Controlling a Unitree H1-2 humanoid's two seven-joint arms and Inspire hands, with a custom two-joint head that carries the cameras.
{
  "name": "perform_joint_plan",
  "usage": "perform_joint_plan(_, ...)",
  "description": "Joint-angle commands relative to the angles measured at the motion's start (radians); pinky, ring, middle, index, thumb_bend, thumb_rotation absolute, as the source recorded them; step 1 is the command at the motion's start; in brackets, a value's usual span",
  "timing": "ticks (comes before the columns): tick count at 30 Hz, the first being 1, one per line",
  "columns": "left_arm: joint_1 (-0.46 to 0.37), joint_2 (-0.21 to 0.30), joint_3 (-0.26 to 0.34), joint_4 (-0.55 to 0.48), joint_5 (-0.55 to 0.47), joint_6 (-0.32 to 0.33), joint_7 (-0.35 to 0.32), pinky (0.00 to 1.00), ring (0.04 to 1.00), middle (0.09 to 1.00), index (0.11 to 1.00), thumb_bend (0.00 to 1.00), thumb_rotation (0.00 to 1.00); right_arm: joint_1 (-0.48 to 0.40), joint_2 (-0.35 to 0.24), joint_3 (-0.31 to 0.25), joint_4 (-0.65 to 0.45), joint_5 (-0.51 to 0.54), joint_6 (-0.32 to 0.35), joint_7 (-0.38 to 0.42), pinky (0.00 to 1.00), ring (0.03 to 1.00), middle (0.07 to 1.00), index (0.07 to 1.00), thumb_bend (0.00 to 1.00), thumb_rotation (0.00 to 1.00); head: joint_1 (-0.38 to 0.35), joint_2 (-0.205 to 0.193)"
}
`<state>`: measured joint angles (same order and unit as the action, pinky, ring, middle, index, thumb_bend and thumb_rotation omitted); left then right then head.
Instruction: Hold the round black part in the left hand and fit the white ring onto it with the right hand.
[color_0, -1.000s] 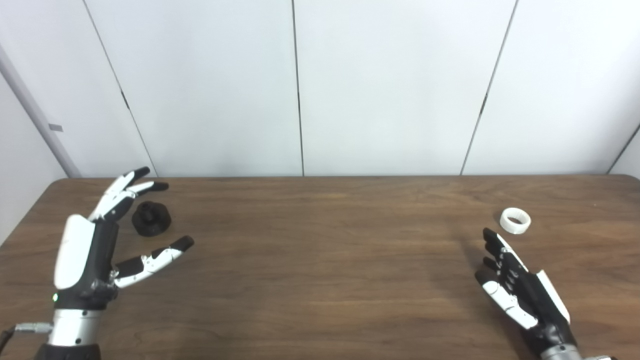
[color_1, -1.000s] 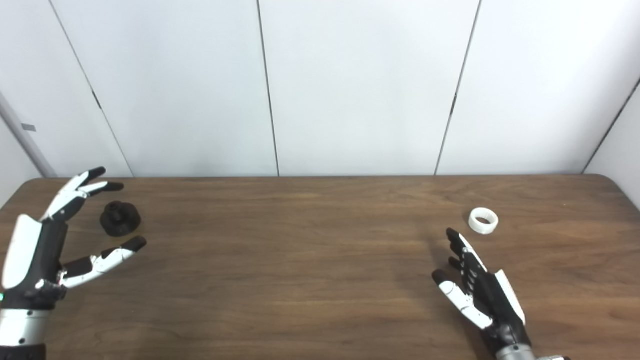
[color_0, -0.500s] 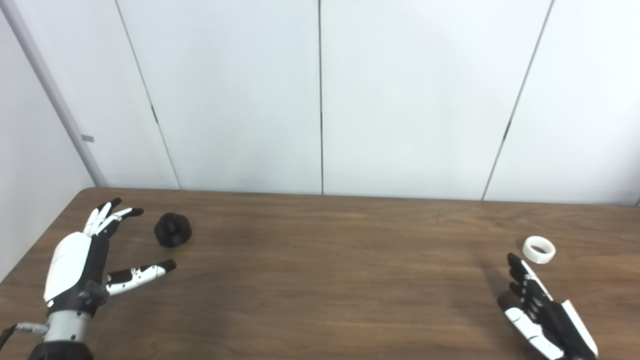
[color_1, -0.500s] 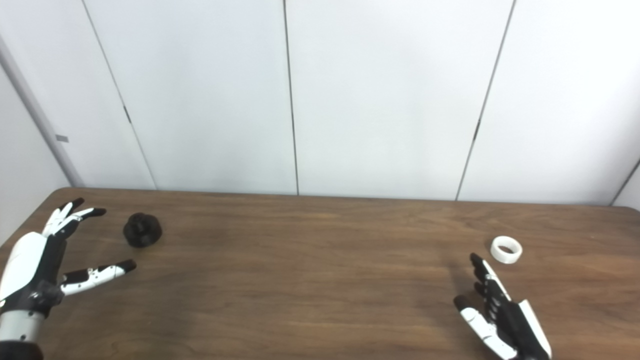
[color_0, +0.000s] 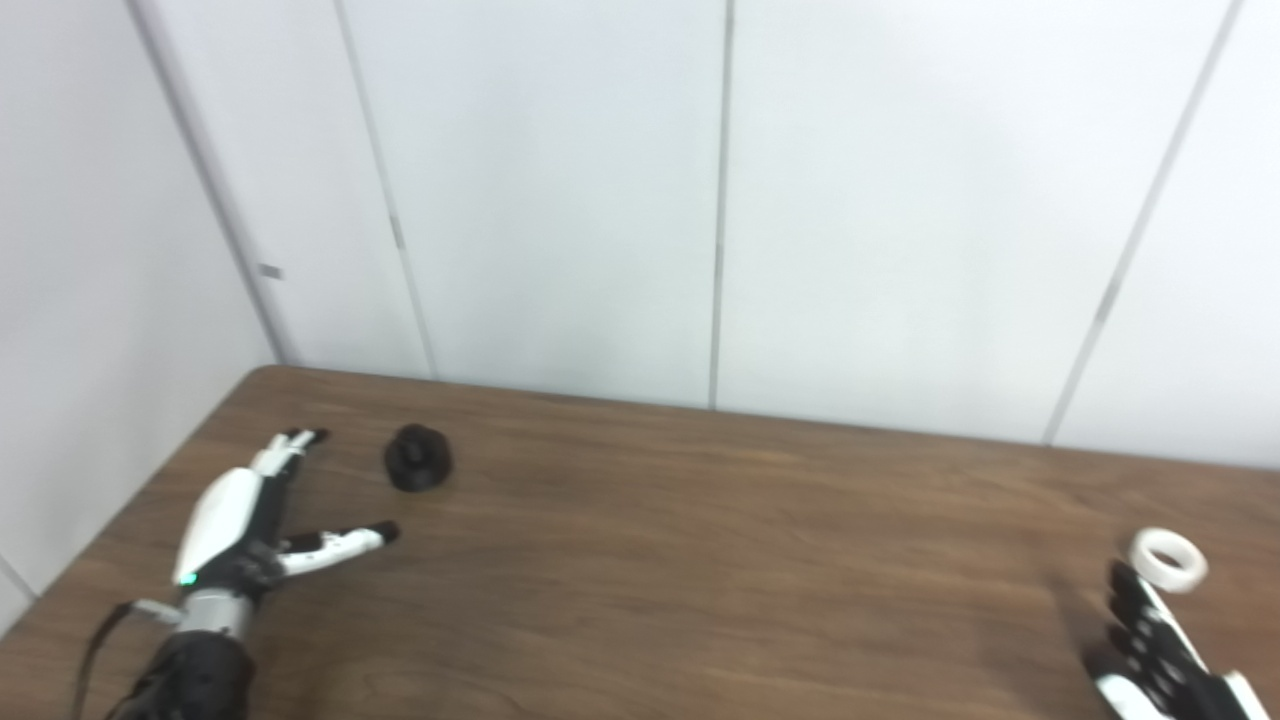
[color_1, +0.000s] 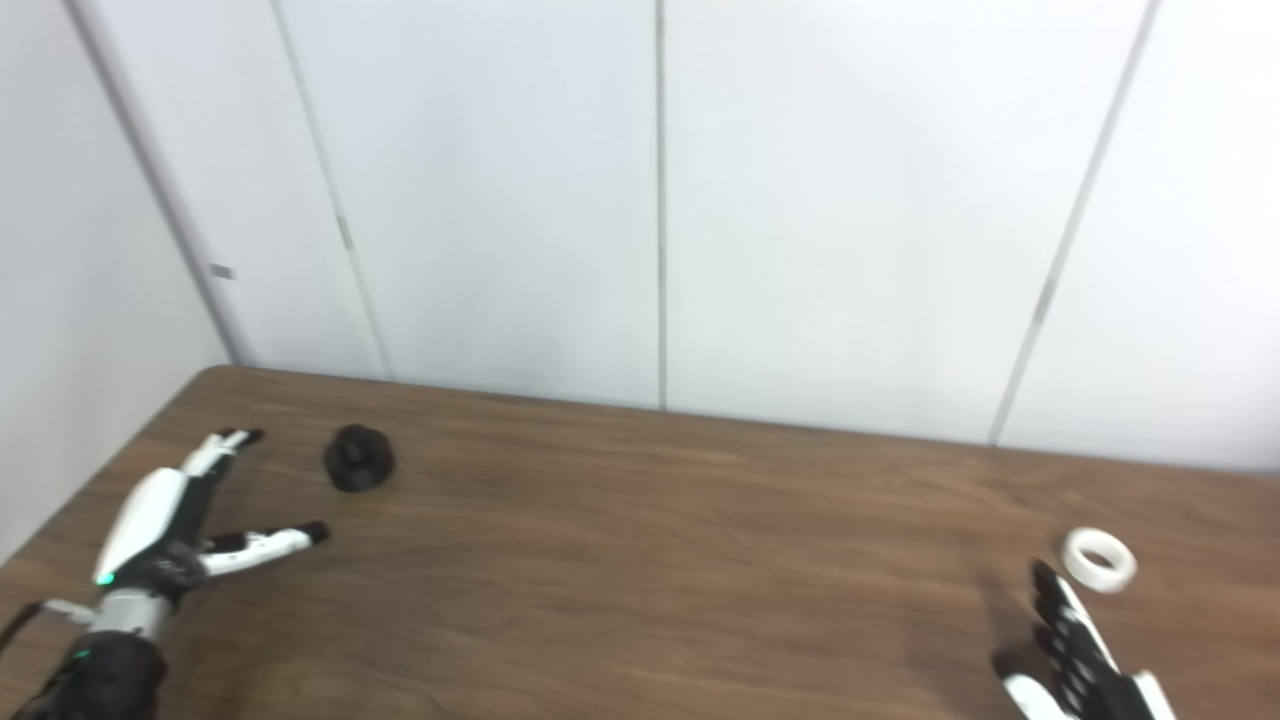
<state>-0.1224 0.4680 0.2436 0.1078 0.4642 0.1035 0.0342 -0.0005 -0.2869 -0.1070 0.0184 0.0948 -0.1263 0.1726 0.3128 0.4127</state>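
Wooden table (color_0: 640, 560) bears unlabelled black part (color_0: 418, 457), white ring (color_0: 1167, 559); both hands spread, empty.

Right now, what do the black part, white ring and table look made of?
Black part: matte black, no glint, likely plastic or rubber.
White ring: plain opaque white, dull, likely plastic.
Table: brown wood grain with a soft sheen; solid wood or laminate, cannot tell.

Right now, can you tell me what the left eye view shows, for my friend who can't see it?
A brown wooden table stands before a white panelled wall, with a robot hand at each end, neither holding anything. The open left hand lies near a round black part. By the picture's lower right corner, the open right hand reaches toward a white ring.
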Motion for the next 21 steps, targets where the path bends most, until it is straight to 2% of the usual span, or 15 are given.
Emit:
perform_joint_plan(1,-0.05,0.032,0.004,-0.003,-0.008,0.005,0.031,1.0,1.0,1.0,0.987,1.0,0.46,0.01,-0.019,-0.01,0.022,0.017,0.002,0.013,1.0,1.0,1.0,0.985,0.32,0.58,0.012,0.002)
perform_joint_plan(5,-0.068,0.036,-0.007,0.006,-0.029,0.04,0.003,1.0,1.0,1.0,1.0,1.0,0.51,0.014,-0.028,-0.015,0.009,0.037,0.036,0.02,1.0,1.0,1.0,0.996,0.33,0.62,0.034,0.003)
perform_joint_plan(10,-0.096,0.043,-0.036,0.049,-0.049,0.06,-0.011,1.0,1.0,1.0,1.0,1.0,0.58,0.013,-0.036,-0.022,0.015,0.061,0.028,0.039,1.0,1.0,1.0,1.0,0.33,0.65,0.054,0.001)
perform_joint_plan(21,-0.151,0.06,-0.104,0.13,-0.013,0.119,0.011,1.0,1.0,1.0,0.995,1.0,0.59,0.013,-0.065,-0.025,0.05,0.078,-0.017,0.065,1.0,1.0,1.0,0.997,0.42,0.71,0.087,0.004)
